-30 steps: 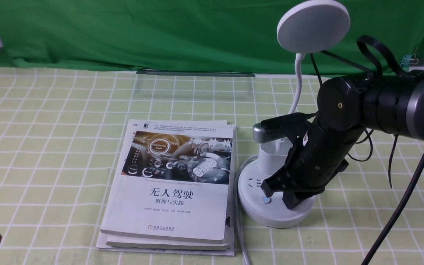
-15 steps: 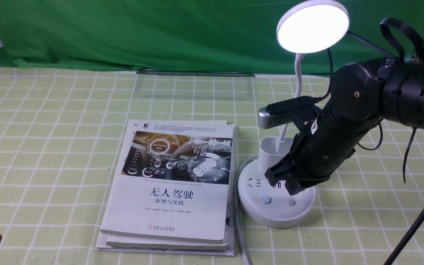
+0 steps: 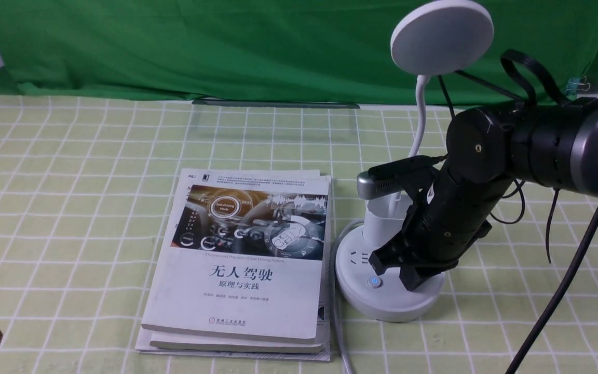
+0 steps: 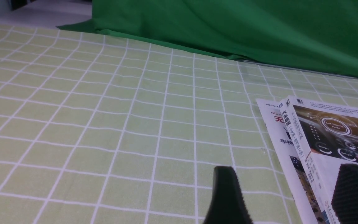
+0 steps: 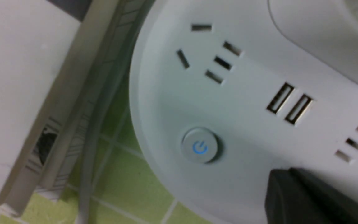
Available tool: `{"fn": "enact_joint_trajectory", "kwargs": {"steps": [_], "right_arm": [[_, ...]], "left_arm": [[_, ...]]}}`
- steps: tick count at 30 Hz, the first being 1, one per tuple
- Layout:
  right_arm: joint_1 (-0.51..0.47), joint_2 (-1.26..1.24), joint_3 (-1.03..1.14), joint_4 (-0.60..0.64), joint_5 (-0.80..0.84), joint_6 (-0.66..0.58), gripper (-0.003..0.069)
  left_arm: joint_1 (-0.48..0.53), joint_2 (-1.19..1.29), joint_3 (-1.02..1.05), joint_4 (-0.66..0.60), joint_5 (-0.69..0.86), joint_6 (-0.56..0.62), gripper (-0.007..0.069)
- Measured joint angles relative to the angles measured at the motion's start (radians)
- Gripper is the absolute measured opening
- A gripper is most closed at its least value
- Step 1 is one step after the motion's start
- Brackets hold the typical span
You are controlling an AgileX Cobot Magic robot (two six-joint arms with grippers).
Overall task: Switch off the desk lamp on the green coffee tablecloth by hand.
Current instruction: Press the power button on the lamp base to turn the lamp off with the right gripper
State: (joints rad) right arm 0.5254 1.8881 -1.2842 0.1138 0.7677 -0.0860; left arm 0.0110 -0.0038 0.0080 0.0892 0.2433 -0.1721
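- The lamp (image 3: pixel 382 221) stands on the right part of the cloth (image 3: pixel 70 208), just beside a stack of books (image 3: pixel 247 259). Its disc head (image 3: pixel 442 37) is grey and gives no light.
- The cloth is pale yellow-green with white squares and covers the whole table. A dark green backdrop (image 3: pixel 226 47) hangs behind it.
- A grey cord (image 3: pixel 338 332) runs from the round base (image 3: pixel 382 304) toward the near edge, between the base and the books.
- The right arm comes in from the right, bends at the wrist and points steeply down to the base.
- The right gripper (image 3: pixel 413 278) has its fingers pressed together and holds nothing. Its tip is down on the top of the base, just right of the button (image 3: pixel 375 282) with the blue sign.
- A silver module (image 3: pixel 382 182) on this wrist crosses in front of the lamp's thin neck (image 3: pixel 419 119).
- The left gripper (image 4: pixel 291 194) stays low over the near left part of the cloth, with its 2 fingers (image 4: pixel 227 196) wide apart and nothing between them.
- The right wrist view shows the base from close, with 2 USB slots (image 5: pixel 289 104) and socket holes which the arm covers in the front view.
- The left wrist view shows the cloth, the backdrop and a corner of the books.
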Motion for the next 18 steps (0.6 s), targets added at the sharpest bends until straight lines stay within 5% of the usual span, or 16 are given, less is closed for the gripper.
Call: {"fn": "enact_joint_trajectory", "kwargs": {"steps": [18], "right_arm": [[0.001,-0.121,0.007,-0.008,-0.018,0.000,0.0045]], "left_arm": [[0.000,0.000,0.000,0.000,0.000,0.000,0.0410]]}}
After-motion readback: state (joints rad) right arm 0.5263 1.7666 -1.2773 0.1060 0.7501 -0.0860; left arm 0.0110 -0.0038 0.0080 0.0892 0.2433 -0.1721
